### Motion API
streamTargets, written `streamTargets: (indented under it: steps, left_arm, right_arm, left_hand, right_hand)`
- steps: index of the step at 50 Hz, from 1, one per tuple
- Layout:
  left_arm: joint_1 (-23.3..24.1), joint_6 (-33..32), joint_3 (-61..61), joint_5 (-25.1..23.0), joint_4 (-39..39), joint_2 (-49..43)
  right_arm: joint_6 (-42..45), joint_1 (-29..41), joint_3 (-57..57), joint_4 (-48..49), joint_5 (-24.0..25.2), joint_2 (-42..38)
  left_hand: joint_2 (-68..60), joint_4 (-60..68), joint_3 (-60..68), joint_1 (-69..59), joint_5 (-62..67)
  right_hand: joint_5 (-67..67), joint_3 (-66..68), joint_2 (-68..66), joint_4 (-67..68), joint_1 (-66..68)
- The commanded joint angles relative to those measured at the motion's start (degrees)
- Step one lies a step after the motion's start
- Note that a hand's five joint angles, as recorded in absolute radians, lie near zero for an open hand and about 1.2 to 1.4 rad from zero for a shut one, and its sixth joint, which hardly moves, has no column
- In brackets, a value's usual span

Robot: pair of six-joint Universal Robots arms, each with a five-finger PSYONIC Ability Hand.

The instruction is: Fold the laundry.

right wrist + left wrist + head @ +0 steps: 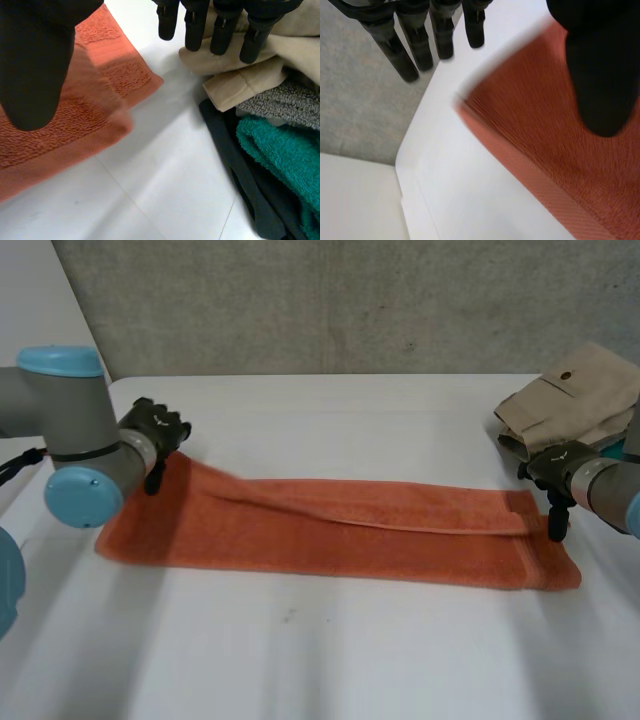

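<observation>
now the left robot hand (155, 432) and right robot hand (556, 466) hang open (empty) at the orange towel (340, 532).

Spreading wide and white as a tabletop (300, 670), running back along its far edge to a grey concrete wall (350, 300). Rounding off at the far left corner, standing there against the grey speckled wall (355, 115), bordering a plain white surface (355, 200) beside that wall.

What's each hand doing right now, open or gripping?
Left hand: open, fingers straight, thumb over the orange towel near a corner, holding nothing.
Right hand: open, thumb over the towel's other end, holding nothing.
</observation>
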State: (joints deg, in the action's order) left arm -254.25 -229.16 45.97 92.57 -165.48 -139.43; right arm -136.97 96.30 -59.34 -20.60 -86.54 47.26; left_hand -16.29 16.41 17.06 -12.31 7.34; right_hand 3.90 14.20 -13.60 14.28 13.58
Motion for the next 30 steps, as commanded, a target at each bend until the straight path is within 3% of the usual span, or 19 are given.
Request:
streamTargets:
  steps: [1,7,10,23,30]
  left_arm:
    - [1.6,0.7,1.0,2.2,-0.2,2.7]
    - [1.0,0.2,5.0,-2.5,-4.7,2.8]
    - [0.7,-0.3,5.0,-4.1,-7.0,1.2]
    - [1.4,-1.5,-8.5,-7.4,-10.8,-12.0]
    - [1.3,4.3,-23.0,-2.7,-12.3,-16.5]
  right_arm:
    - [-3.8,0.5,-4.5,-1.5,1.5,6.0]
    - [-4.9,-0.1,-11.5,1.3,9.8,9.7]
    - [-4.1,-0.1,-12.7,3.4,11.2,9.0]
    - [-6.4,0.4,-9.3,28.7,10.7,-2.6]
    - [-12.6,2.4,-7.7,44.9,7.5,-4.0]
  left_hand:
    - [6.3,-6.4,-7.1,2.3,-7.3]
    - [6.3,-6.4,-7.1,2.3,-7.3]
    - [6.3,-6.4,-7.1,2.3,-7.3]
    - [6.3,-6.4,-7.1,2.3,-7.3]
    - [6.3,-6.4,-7.1,2.3,-7.3]
  right_hand:
    - [-3.7,-4.0,3.4,-4.1,-3.4]
    - [-0.2,-0.5,-0.1,-0.6,0.1]
    - [1.3,1.0,-1.6,0.9,1.6]
    - [4.5,4.2,-4.8,4.1,4.8]
    - [2.7,2.4,-3.0,2.3,3.0]
